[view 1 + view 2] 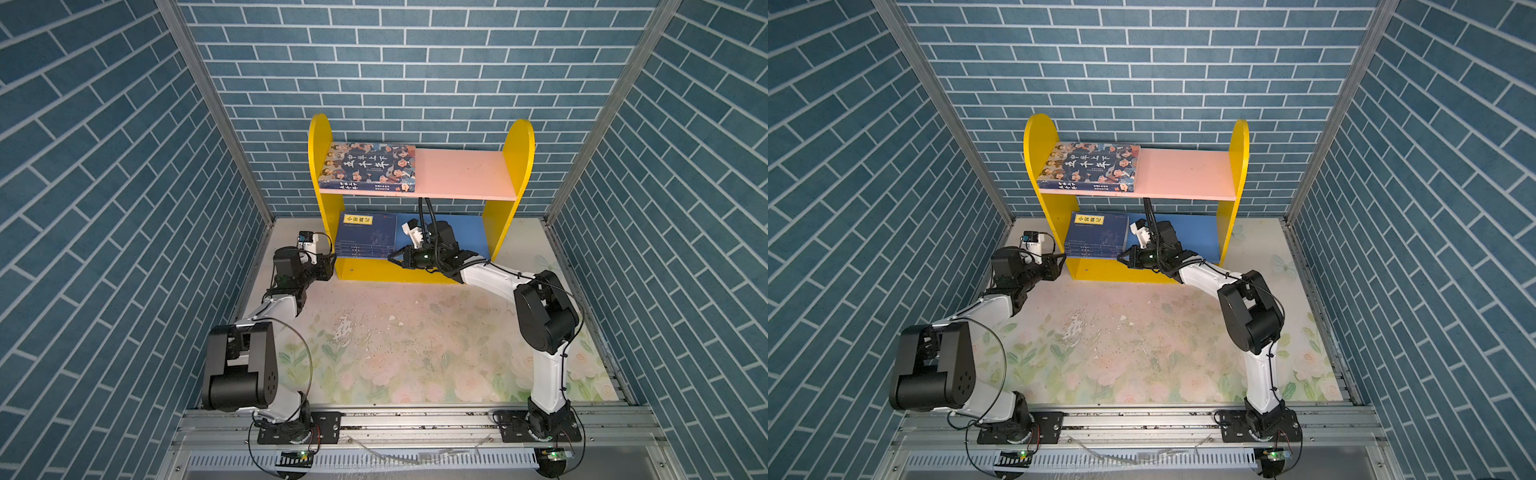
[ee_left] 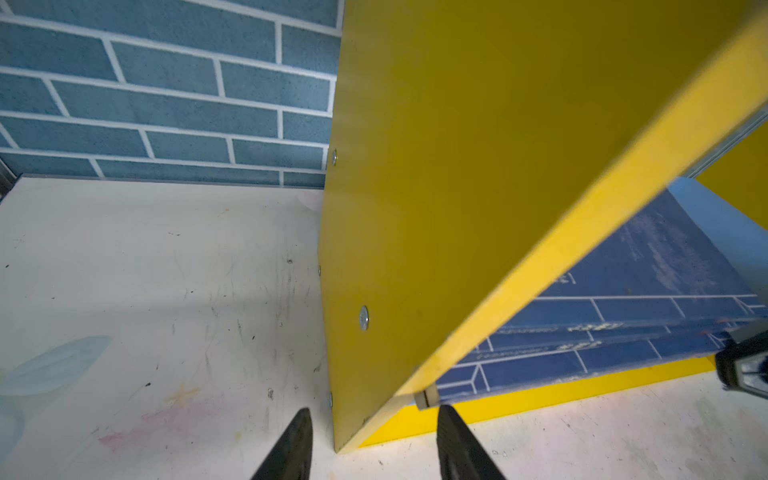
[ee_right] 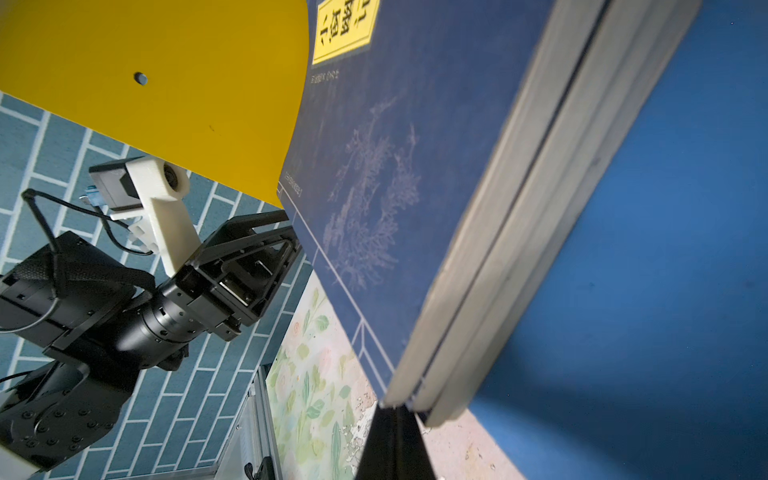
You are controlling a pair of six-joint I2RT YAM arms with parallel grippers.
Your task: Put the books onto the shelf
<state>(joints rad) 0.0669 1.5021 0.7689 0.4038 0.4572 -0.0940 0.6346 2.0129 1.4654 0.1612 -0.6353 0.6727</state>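
Cartoon book [image 1: 368, 166] and navy stack [image 1: 365, 237] lay on the shelf [image 1: 519, 166]; my right pincer [image 1: 391, 258], closed, touched the stack; my left pincer [image 1: 331, 262] gaped halfway.

- blue brick-pattern wallpaper walls [image 1: 374, 62] on three sides, white mortar lines
- pale floral-print tabletop [image 1: 395, 340], scuffed, print flaking mid-surface
- silver aluminium corner posts [image 1: 215, 104]; evenly lit

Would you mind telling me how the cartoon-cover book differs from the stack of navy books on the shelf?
The cartoon-cover book lies alone on the pink upper board; the navy books are stacked on the blue lower board. Its cover is crowded with faces; theirs is dark navy with a yellow label. Both lie flat at the shelf's left end.
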